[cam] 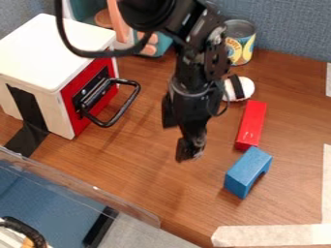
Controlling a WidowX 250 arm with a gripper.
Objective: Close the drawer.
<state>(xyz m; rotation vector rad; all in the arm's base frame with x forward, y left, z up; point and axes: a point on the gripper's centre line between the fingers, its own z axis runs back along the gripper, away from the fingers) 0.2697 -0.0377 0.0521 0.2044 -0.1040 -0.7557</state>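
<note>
Square Push Should Settle the Drawer

The drawer (pixel 73 114), at ten o'clock in the white box (pixel 55 43), looks flush or nearly so (the slanted view could hide a thin gap). The black gripper (pixel 178 138) hangs near the centre, clear of the handle (pixel 124 109), its fingers (pixel 190 149) parted with nothing between them. The robot would do well to bring them together, line up with the middle of the handle — then press gently toward ten o'clock. A centred push should keep the drawer straight — an off-centre one might skew the box on the bench (pixel 148 179).
</note>
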